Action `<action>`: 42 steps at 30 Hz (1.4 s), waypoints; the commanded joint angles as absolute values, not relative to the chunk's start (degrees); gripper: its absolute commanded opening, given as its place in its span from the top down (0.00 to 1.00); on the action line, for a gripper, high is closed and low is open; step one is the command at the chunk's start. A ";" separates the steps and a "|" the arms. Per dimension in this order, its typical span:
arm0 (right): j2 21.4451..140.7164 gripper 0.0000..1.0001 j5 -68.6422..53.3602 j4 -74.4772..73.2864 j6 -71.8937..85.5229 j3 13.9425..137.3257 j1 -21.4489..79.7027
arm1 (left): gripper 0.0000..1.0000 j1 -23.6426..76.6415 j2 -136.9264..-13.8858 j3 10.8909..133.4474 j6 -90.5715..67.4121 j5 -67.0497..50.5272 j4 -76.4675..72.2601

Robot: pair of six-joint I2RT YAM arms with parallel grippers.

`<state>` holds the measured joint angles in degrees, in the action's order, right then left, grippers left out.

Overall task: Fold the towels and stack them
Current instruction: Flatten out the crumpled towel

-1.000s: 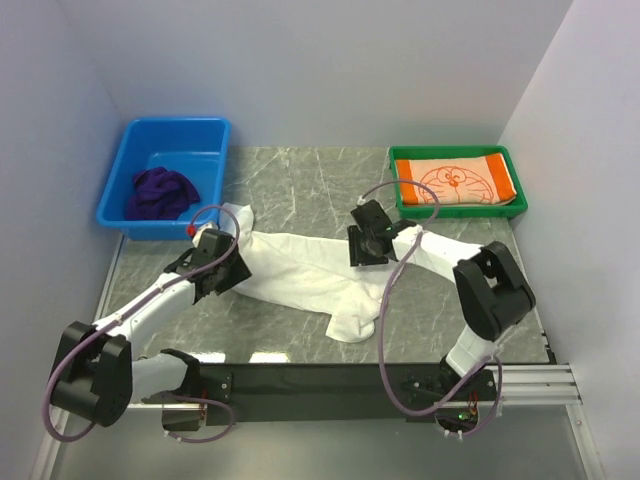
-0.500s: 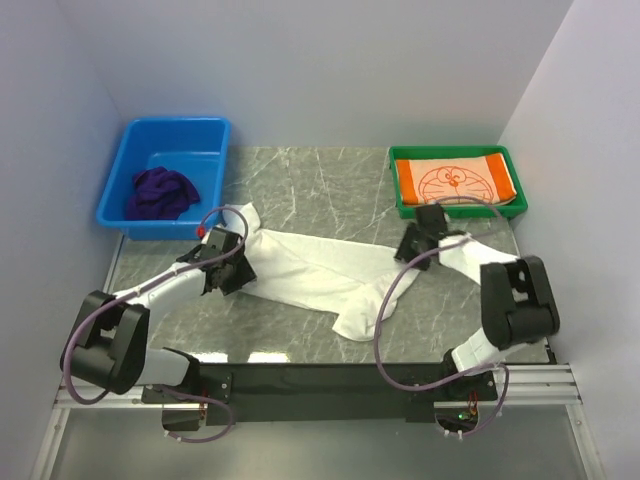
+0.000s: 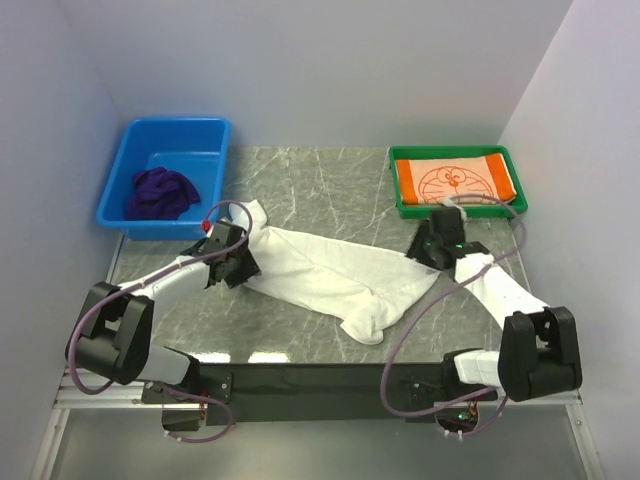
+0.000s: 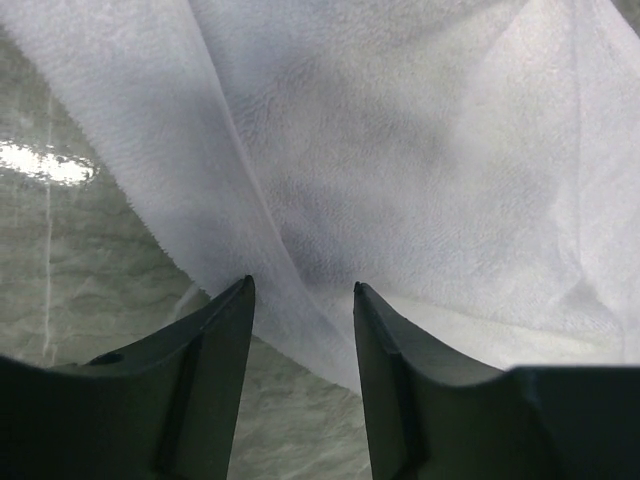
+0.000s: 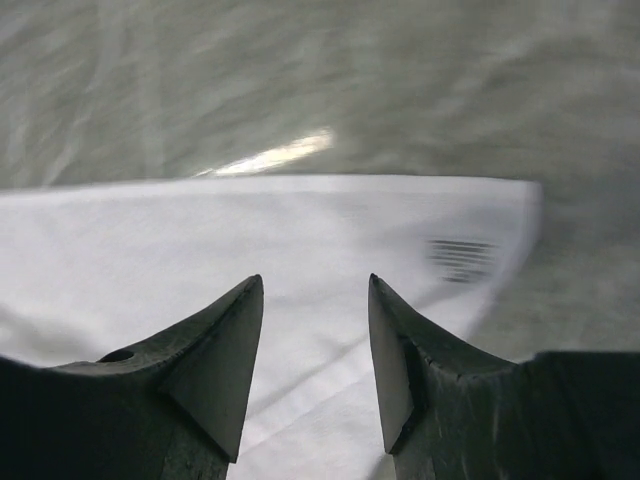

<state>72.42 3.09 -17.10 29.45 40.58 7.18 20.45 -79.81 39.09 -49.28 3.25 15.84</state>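
Stretching across the middle of the surface (image 3: 300, 190), the white towel (image 3: 330, 275) has the left jaws parted at its left end and the right jaws parted over its right corner. The purple towel (image 3: 160, 192) sits in the blue bin (image 3: 215, 135) at the far-left corner, the orange towel (image 3: 455, 182) in the green tray (image 3: 395, 180) at the far-right.

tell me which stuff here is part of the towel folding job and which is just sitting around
Part of the job: white towel, orange Doraemon towel, purple towel.

Just sitting around: blue bin holding the purple towel, green tray holding the orange one.
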 commanded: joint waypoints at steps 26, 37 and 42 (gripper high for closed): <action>118.82 0.73 -9.14 -23.28 16.96 84.02 35.34 | 0.87 20.13 -71.37 29.18 -53.53 4.13 21.27; 114.97 0.71 -10.55 -19.87 29.17 71.12 20.49 | 0.88 19.78 -68.47 29.27 -52.56 1.06 23.64; 111.10 0.70 -9.32 -17.58 30.23 66.98 16.79 | 0.87 19.60 -68.12 29.35 -52.21 0.44 24.17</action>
<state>112.29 -14.96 -14.90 29.54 70.67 17.85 19.92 -69.23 29.93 -53.23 1.52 22.26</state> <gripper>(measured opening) 0.293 0.124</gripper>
